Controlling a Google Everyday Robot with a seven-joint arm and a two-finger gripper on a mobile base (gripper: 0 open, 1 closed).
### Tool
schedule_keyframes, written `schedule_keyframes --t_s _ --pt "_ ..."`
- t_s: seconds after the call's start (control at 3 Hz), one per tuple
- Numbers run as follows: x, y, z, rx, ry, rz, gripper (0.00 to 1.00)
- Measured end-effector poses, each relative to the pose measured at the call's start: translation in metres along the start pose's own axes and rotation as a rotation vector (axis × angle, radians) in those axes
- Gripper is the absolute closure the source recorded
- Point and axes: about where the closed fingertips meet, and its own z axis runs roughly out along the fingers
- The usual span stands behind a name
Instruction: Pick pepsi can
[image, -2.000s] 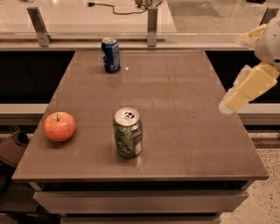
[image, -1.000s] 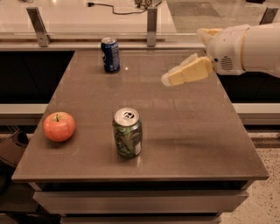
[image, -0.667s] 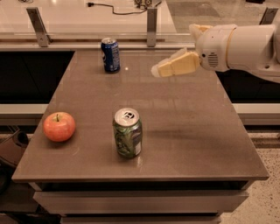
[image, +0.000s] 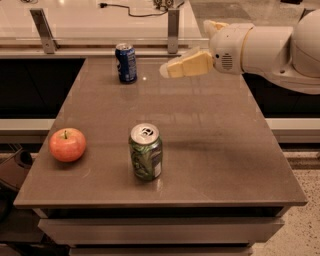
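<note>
The pepsi can (image: 126, 62) is dark blue with a silver top and stands upright near the far left edge of the brown table (image: 215, 140). My gripper (image: 175, 67) hangs above the far part of the table, to the right of the pepsi can and apart from it, pointing left toward it. The white arm (image: 265, 45) reaches in from the right.
A green patterned can (image: 145, 152) stands upright near the table's front middle. A red apple (image: 67, 144) lies at the front left. A white counter with metal posts (image: 173, 25) runs behind the table. A dark object (image: 15, 170) sits low at the left.
My gripper has swung from the table's right side leftward and toward the far edge, closing in on the pepsi can. The cans and the apple have not moved.
</note>
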Motion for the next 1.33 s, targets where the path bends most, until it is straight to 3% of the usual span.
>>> schedule_keyframes --t_s 0.67,1.33 --pt "0.021 -0.031 0.057 0.031 0.022 0.044 0.0" --pt "0.036 -0.039 0.122 0.021 0.043 0.047 0.0"
